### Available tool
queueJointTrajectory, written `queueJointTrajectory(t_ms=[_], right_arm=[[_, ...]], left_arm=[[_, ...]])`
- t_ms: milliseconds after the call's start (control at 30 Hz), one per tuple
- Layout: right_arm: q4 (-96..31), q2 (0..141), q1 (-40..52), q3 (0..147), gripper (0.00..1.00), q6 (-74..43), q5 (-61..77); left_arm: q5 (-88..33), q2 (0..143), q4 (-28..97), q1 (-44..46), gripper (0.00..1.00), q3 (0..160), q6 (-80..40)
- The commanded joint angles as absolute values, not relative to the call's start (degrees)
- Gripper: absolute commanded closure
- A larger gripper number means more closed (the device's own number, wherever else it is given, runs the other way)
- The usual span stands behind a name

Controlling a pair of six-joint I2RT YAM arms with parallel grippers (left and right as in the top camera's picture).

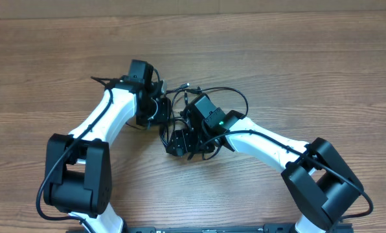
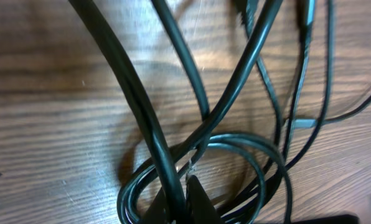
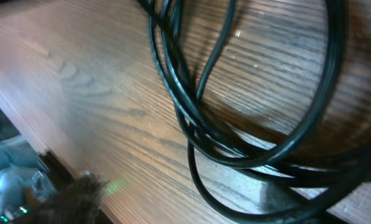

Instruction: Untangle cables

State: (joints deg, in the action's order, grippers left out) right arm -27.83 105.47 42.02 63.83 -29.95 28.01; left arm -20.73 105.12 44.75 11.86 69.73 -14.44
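A: Since the left gripper point(image 2: 179, 202) is buried in the tangle, what has it actually got?

B: Its jaws are pressed together. One thick strand of the cables point(image 2: 131, 93) runs straight down to the fingertips but is not pinched there. Just ahead of those tips, more strands curl into a loose ring on the table point(image 2: 42, 124). Beyond that, several thinner ones fan out and cross each other.

A: And the right gripper point(image 1: 179, 141)?

B: From above it is a dark lump facing the left one, close beside it, with the knot between and under the two. How wide its jaws stand I cannot tell, because its own camera gives only a blur near the fingers.

A: What does that camera show, then?

B: Cords close in front of it, lying on the wood. A bundle of three or four runs side by side and bends into a wide loop, with one single strand branching off. Whether any of them is in its grasp I cannot say.
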Motion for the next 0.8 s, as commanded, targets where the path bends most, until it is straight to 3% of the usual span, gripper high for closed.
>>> queueJointTrajectory(t_ms=[0, 133, 200, 367, 500, 600, 767], right_arm=[[-27.51, 104.57, 41.95, 64.55, 0.37, -30.15, 27.46], [-27.49, 104.57, 41.95, 64.55, 0.39, -30.15, 26.55], [-27.49, 104.57, 41.95, 64.55, 0.42, -30.15, 26.39], [-27.51, 104.57, 41.95, 64.55, 0.44, -30.15, 26.41], [-29.26, 104.36, 41.82, 65.8, 0.44, -30.04, 26.65], [-37.06, 103.5, 41.98, 72.86, 0.43, -25.58, 26.63], [-33.85, 103.53, 44.64, 75.44, 0.43, -25.52, 20.93]], left_arm=[[-19.51, 104.71, 44.01, 13.04, 0.95, 66.13, -13.3], [-19.25, 104.71, 41.69, 14.7, 0.91, 63.79, -13.3], [-18.72, 104.71, 40.69, 14.81, 0.96, 63.9, -13.32], [-14.04, 104.68, 51.88, 13.89, 0.62, 73.32, -11.6], [-7.35, 104.68, 55.81, 12.99, 0.23, 75.85, -14.04], [-9.98, 104.68, 56.29, 8.6, 0.15, 75.83, -14.39], [-19.33, 104.71, 54.65, -1.04, 0.07, 74.08, -14.39]])
